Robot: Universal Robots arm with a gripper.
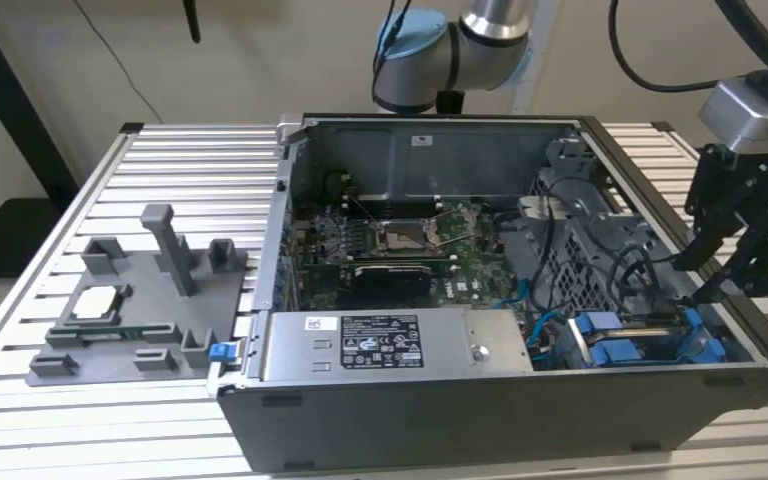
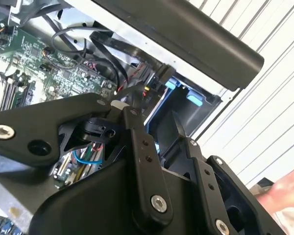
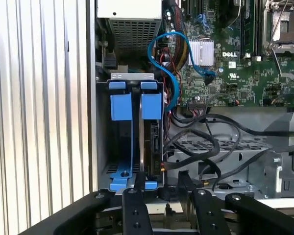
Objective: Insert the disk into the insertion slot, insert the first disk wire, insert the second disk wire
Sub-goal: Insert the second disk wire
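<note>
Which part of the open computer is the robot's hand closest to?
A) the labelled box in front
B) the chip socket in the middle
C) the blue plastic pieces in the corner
C: in the exterior view the hand hangs close above the blue carriers.

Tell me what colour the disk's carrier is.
Bright blue; the disk's carrier shows best in the first wrist view.
</note>
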